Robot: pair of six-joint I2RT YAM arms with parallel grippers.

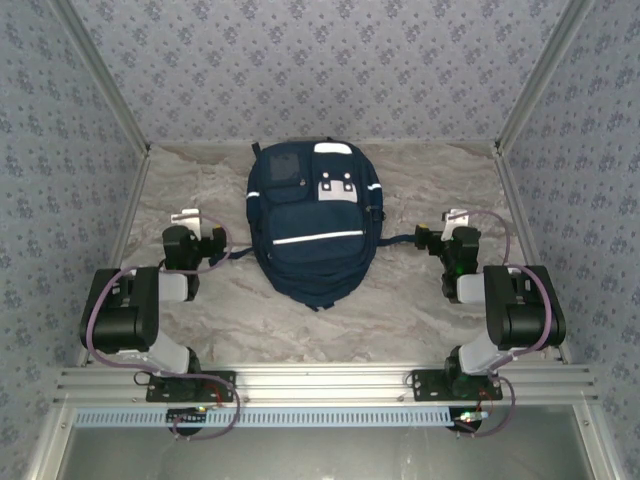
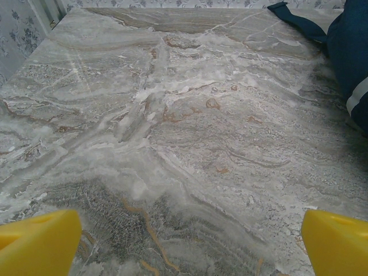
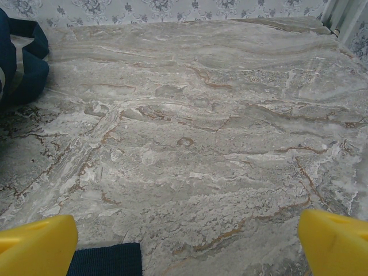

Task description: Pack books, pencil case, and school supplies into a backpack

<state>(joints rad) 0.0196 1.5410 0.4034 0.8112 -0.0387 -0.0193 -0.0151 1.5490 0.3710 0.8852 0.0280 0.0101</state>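
Yellow tips of the left fingers [image 2: 35,242] are seen at the bottom corners of the left wrist view, spread wide apart with nothing held between them. The right fingers [image 3: 336,240] are likewise spread wide and empty. A strip of dark blue strap [image 3: 106,260] lies on the marbled counter [image 3: 201,144] at 7 o'clock in that view.

From above, a navy backpack [image 1: 312,225] is shown lying flat in the middle of the counter, at 12 o'clock from the arm bases. Its front pocket and white stripes are turned upward. The left arm is set at 9 o'clock of the bag and the right arm at 3 o'clock, each near it but apart from it. A strap is stretched from the bag toward the right arm.

The bag's openings appear closed, though the zips are too small to be read. Whether the books, pencil case and school supplies are already inside cannot be told. Judged from the shut bag and the empty fingers, packing is either finished or not begun.
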